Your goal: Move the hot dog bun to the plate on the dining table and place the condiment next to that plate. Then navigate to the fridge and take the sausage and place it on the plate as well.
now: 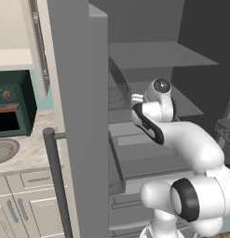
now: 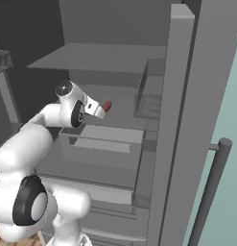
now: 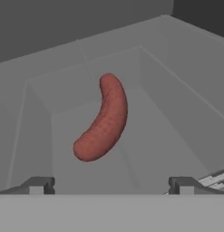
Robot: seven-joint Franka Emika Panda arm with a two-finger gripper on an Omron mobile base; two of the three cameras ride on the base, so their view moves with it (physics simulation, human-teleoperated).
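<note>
Gripper (image 3: 111, 186) jaws wide apart, nothing btwn them. Sausage (image 3: 102, 119) lies curved on grey fridge shelf (image 3: 172, 118), ahead of fingertips (image 3: 38, 185), not touching. Fridge door (image 1: 81, 116) open.

My arm (image 1: 191, 144) extended forward with the wrist angled downward; my gripper (image 3: 111, 185) was fully open, fingertips (image 3: 38, 185) spread wide.

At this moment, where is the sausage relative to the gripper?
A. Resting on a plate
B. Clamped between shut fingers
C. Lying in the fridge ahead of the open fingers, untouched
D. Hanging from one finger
C: in the hand view the sausage lies on the grey fridge floor, beyond the spread fingers of the gripper, touching neither.
</note>
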